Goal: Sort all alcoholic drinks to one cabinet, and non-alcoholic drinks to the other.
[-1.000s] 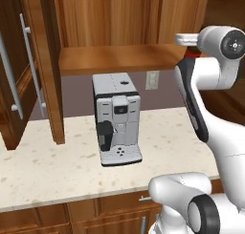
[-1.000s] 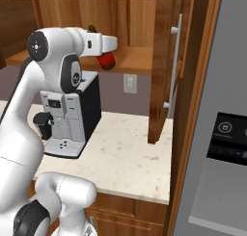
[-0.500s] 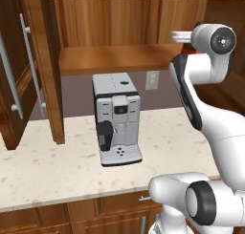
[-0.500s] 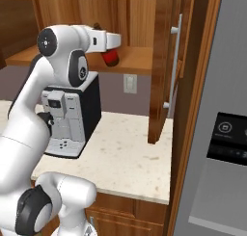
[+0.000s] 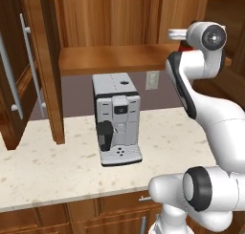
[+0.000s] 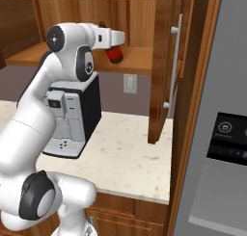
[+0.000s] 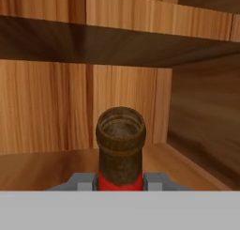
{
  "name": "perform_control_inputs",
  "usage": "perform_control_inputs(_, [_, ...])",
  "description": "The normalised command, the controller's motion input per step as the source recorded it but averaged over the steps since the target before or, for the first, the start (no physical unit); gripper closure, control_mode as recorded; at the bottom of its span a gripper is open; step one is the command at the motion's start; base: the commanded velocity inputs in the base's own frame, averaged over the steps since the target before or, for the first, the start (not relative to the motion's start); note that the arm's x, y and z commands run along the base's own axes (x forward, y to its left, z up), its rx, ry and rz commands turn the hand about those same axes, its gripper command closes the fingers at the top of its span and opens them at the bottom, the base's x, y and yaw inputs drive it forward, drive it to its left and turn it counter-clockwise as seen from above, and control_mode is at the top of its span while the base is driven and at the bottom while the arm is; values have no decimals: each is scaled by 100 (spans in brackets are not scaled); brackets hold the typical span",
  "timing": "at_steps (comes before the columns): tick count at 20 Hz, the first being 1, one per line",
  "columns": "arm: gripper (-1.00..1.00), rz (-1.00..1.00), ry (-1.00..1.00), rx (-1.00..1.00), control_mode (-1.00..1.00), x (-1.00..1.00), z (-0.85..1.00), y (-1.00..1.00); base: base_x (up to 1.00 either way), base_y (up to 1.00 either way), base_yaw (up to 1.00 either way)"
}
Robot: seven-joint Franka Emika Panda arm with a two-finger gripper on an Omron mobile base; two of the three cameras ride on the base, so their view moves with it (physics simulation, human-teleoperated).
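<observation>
My gripper (image 7: 120, 182) is shut on a dark brown glass bottle (image 7: 120, 142) with a red band. The bottle's open neck points up and leans back toward the hand camera. From the right base view the gripper (image 6: 116, 48) holds the bottle (image 6: 115, 55) just above the cabinet's lower shelf (image 6: 140, 62), near its right end. In the left base view the arm's wrist (image 5: 206, 37) covers the hand, and only a red sliver of the bottle (image 5: 183, 46) shows beside it.
A grey coffee machine (image 5: 116, 118) stands on the speckled counter (image 5: 52, 168) below the shelf. Cabinet doors hang open on the left (image 5: 21, 70) and on the right (image 6: 166, 71). A tall grey appliance with a dark panel (image 6: 231, 134) stands at the far right.
The arm has carried the bottle a little to the right and deeper toward the cabinet shelf. The grip stayed shut.
</observation>
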Motion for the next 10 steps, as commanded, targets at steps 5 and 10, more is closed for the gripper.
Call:
perform_control_inputs(5, [100, -2, 0, 0, -100, 29, 0, -5, 0, 0, 0])
perform_control_inputs(10, [100, -1, 2, 1, -100, 20, 1, -6, 0, 0, 0])
